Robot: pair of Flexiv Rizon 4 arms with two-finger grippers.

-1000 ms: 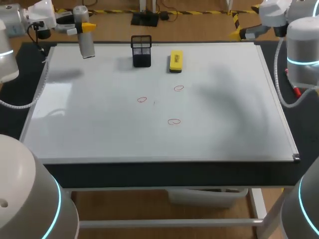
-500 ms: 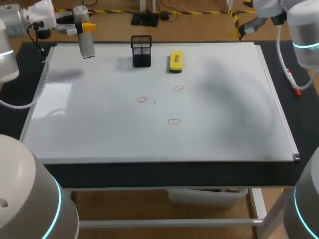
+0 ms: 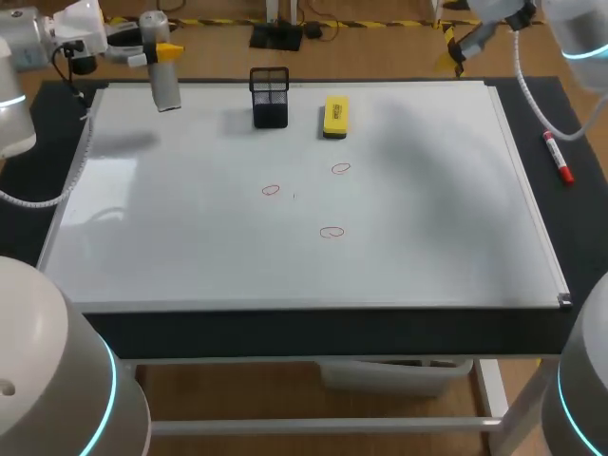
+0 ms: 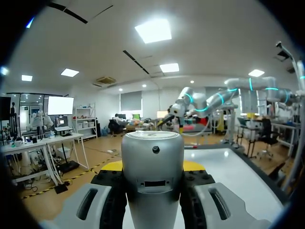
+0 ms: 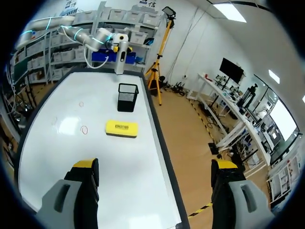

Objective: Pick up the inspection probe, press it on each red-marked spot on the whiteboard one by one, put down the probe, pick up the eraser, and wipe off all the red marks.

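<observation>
Left wrist view, probe (image 4: 152, 157) gripped inside left hand (image 4: 153, 167)

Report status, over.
Left gripper shut on probe, over far-left corner of whiteboard. Right gripper open, empty. Three red marks unwiped. Eraser, mesh cup beyond marks, not blocking.

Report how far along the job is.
Done: the inspection probe is up, gripped by the left end effector over the whiteboard's far corner. In hand: holding still; the probe is clear of every mark. Left: three red marks unwiped, eraser lying on the board.
</observation>
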